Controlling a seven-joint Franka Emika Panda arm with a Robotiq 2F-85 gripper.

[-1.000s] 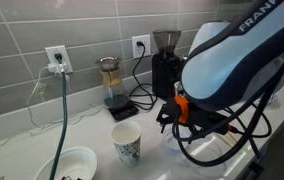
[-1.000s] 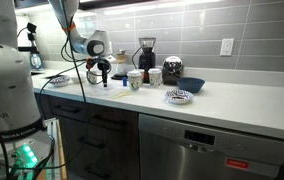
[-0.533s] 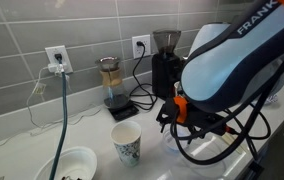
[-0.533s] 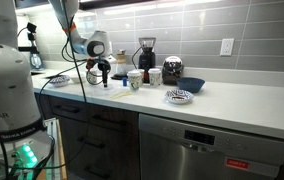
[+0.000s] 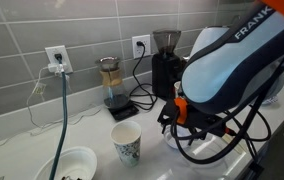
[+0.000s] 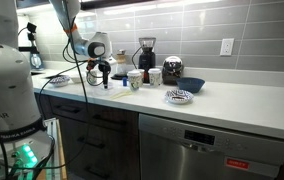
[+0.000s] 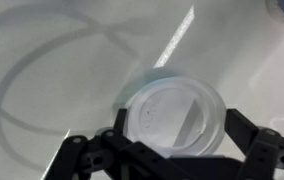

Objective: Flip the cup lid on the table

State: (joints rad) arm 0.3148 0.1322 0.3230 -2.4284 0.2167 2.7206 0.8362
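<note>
Flat round white plastic cup lid [image 7: 172,115] lies on glossy white table [image 7: 52,60] — jaws open, one either side of it.

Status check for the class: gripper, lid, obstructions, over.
Gripper open, straddling the cup lid. Lid flat on the table. Nothing else in the gap.
</note>
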